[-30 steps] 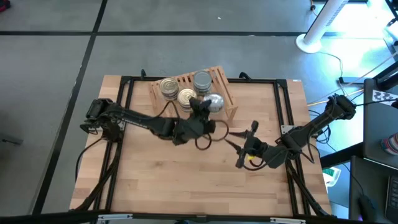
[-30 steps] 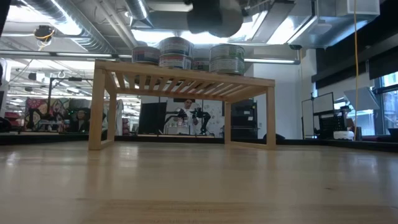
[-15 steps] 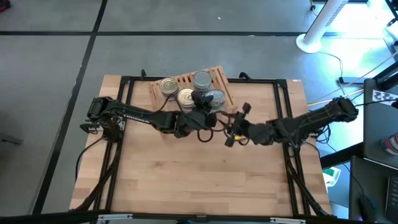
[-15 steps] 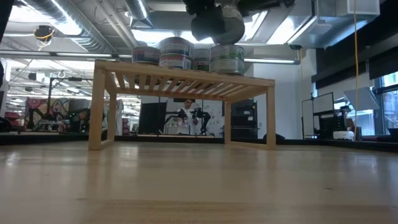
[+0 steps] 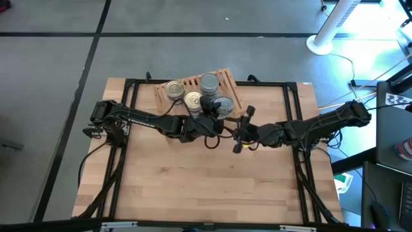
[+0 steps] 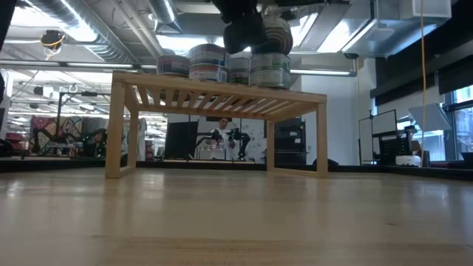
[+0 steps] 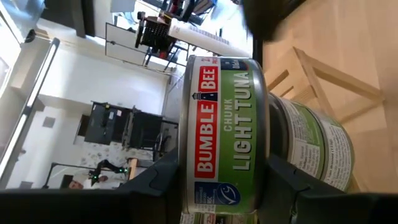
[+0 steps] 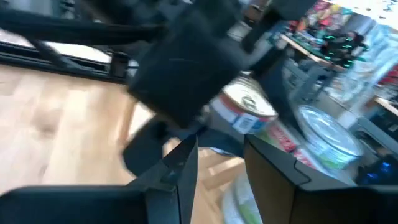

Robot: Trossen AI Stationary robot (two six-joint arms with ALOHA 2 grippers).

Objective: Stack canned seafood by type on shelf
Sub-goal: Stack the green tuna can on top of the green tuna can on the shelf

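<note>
Nearest, over the bare bench [image 5: 212, 187], right gripper [image 5: 243, 125] just beside the shelf [image 6: 222, 92], fingers [image 8: 180, 168] slightly apart, empty. Beyond, left gripper [image 7: 217, 186] clamping a green-labelled tuna tin [image 7: 224, 134] atop another tin at the shelf's near right corner. Farther back, more tins [image 5: 175, 89] standing stacked.
</note>
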